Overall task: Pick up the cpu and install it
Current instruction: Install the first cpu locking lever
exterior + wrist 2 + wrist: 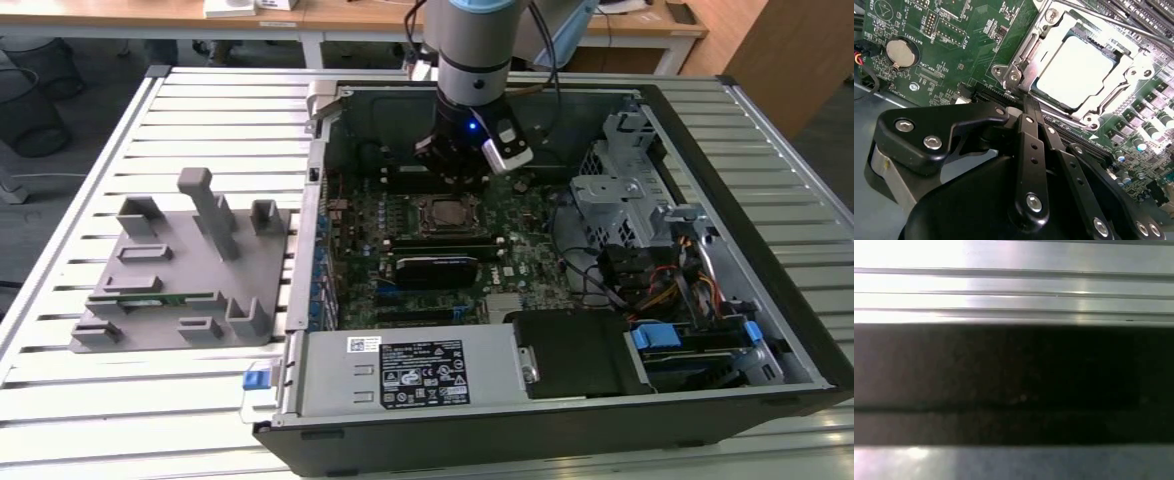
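Ribbed metal makes up the surface [200, 400], and an open computer case [801, 330] sits on it. Inside, the cpu [1076, 72] lies flat in its socket [1134, 65] on the green board [969, 45]. The hand [1026, 102] hangs just above the socket's edge. Its fingers look pressed together, holding nothing, though I can't be sure.

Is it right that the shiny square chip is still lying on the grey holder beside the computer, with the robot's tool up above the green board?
Not quite. The chip isn't on the grey holder; in the second wrist view it already sits in the metal socket on the green board. The rest is right: the exterior view shows the tool above that board inside the computer.
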